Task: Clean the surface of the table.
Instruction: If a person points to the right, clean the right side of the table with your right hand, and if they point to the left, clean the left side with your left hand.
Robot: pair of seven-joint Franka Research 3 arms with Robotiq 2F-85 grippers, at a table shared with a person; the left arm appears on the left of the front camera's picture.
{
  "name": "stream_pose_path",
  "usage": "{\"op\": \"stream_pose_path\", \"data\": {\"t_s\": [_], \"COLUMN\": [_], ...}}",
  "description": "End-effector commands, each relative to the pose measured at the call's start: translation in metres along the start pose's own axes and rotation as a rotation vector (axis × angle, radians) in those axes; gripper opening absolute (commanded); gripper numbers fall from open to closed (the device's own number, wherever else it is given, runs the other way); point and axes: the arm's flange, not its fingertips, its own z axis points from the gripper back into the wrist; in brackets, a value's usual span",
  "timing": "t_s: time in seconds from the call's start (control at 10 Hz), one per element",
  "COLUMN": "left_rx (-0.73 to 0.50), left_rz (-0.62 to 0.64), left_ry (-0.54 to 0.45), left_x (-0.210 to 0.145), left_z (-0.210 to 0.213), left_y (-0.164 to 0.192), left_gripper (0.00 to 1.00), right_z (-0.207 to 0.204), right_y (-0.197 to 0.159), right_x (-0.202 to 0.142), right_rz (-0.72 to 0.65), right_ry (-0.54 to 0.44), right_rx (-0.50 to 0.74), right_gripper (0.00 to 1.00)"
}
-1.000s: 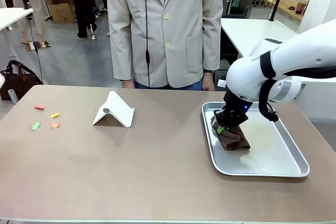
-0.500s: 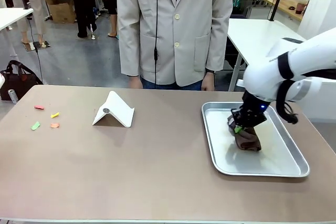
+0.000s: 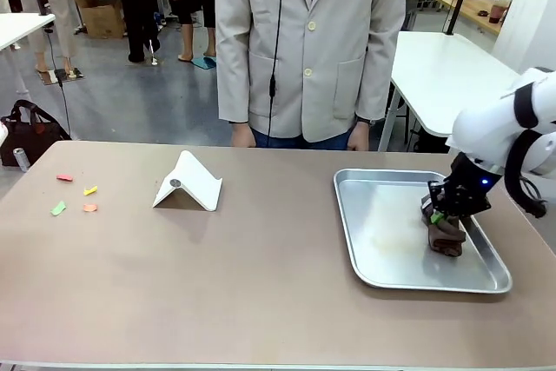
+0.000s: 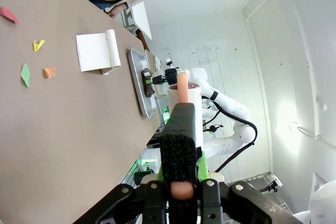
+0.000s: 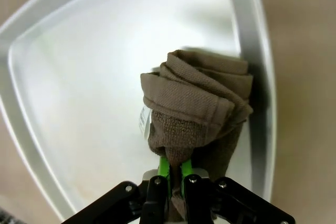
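Front view: table (image 3: 261,301) matte taupe, coloured bits (image 3: 74,195) at left.

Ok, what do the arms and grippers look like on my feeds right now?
The right arm is glossy white, rounded links with black joint bands and a black cable looped at the wrist. The right gripper is black with a small blue light and green pads. The left gripper is black, with a green strip showing.
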Motion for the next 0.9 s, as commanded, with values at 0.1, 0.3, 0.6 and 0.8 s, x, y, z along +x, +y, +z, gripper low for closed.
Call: {"op": "stream_pose_path", "data": {"t_s": [0.1,0.3,0.6,0.8], "left_rx": [-0.004,-0.004,-0.004,-0.004], "left_rz": [-0.002,-0.002,-0.002,-0.002], "left_ry": [0.005,0.005,0.005,0.005], "left_x": [-0.002,-0.002,-0.002,-0.002], "left_z": [0.0,0.0,0.0,0.0], "left_y": [-0.002,-0.002,-0.002,-0.002], "left_gripper": [0.0,0.0,0.0,0.0], "right_z": [0.03,0.052,0.094,0.124], "right_y": [-0.028,-0.043,-0.05,-0.061], "right_x": [-0.01,-0.017,-0.035,-0.049], "right_rz": [0.009,0.076,0.248,0.34], "right_ry": [-0.07,-0.087,-0.109,-0.106], "right_rx": [0.264,0.477,0.85,1.103], "right_gripper": [0.09,0.09,0.09,0.09]}}
